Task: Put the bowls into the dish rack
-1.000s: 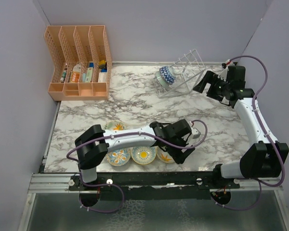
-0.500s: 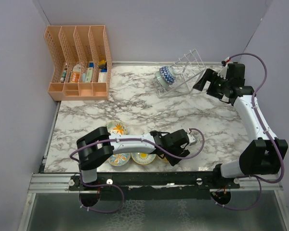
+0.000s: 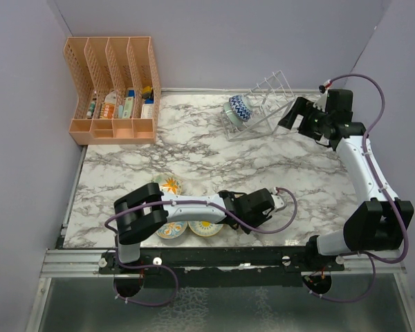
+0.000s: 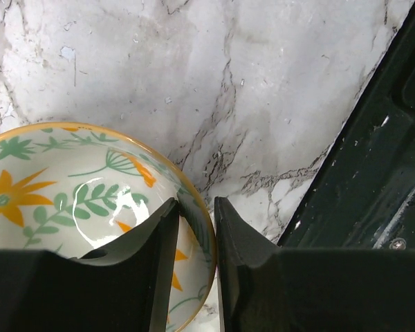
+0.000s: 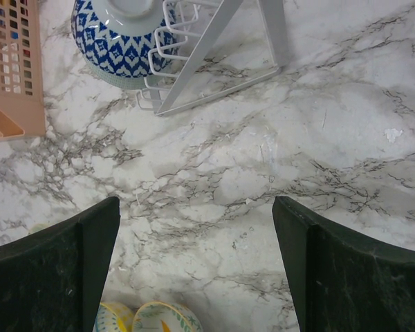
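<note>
A cream bowl with orange flowers and green leaves point(image 4: 69, 187) sits near the table's front edge. My left gripper point(image 4: 196, 207) is shut on its right rim, one finger inside the bowl and one outside. From above, the left gripper point(image 3: 245, 220) lies low beside two more patterned bowls point(image 3: 171, 229) point(image 3: 206, 227), and another bowl point(image 3: 169, 185) stands behind them. A bowl with a blue zigzag outside point(image 3: 240, 107) point(image 5: 114, 41) stands on edge in the white wire dish rack point(image 3: 263, 104) point(image 5: 214, 34). My right gripper point(image 3: 294, 114) point(image 5: 195, 204) hovers open just right of the rack, holding nothing.
An orange slotted organizer point(image 3: 114, 86) with small items stands at the back left. The black front rail point(image 4: 373, 173) runs close in front of the held bowl. Grey walls enclose the marble table point(image 3: 194, 152) on the left, back and right.
My left gripper has dropped down towards the front edge and its fingers have come together on the floral bowl's rim. The right arm has shifted slightly.
</note>
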`<state>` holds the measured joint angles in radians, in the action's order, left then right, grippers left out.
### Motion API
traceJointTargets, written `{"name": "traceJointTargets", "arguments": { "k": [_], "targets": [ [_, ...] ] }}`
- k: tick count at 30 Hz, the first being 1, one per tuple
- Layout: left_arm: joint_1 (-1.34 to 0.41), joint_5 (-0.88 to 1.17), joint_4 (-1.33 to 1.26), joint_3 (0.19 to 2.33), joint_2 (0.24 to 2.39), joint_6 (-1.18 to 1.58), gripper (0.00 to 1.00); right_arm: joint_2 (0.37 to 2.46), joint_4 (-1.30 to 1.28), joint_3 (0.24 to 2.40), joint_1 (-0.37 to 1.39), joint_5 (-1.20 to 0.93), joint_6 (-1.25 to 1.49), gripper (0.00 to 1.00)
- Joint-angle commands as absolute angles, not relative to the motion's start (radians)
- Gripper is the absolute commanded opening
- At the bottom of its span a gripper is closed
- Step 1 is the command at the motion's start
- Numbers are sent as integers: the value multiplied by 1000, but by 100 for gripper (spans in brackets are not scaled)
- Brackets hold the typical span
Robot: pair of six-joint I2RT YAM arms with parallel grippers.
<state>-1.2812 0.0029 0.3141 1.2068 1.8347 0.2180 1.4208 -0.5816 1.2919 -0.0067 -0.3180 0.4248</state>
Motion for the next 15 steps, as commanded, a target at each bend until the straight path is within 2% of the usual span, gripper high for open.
{"name": "traceJointTargets", "arguments": {
  "k": [1, 10, 15],
  "targets": [
    [-1281, -38, 331, 1213, 1845, 193, 0, 1413, -602, 1341, -11, -267, 402, 92],
    [-1276, -165, 427, 1336, 1775, 134, 0, 1418, -601, 1366, -22, -239, 437, 91],
    [-1226, -131, 421, 1402, 1736, 137, 0, 1404, -598, 1361, -33, -233, 454, 91]
  ]
}}
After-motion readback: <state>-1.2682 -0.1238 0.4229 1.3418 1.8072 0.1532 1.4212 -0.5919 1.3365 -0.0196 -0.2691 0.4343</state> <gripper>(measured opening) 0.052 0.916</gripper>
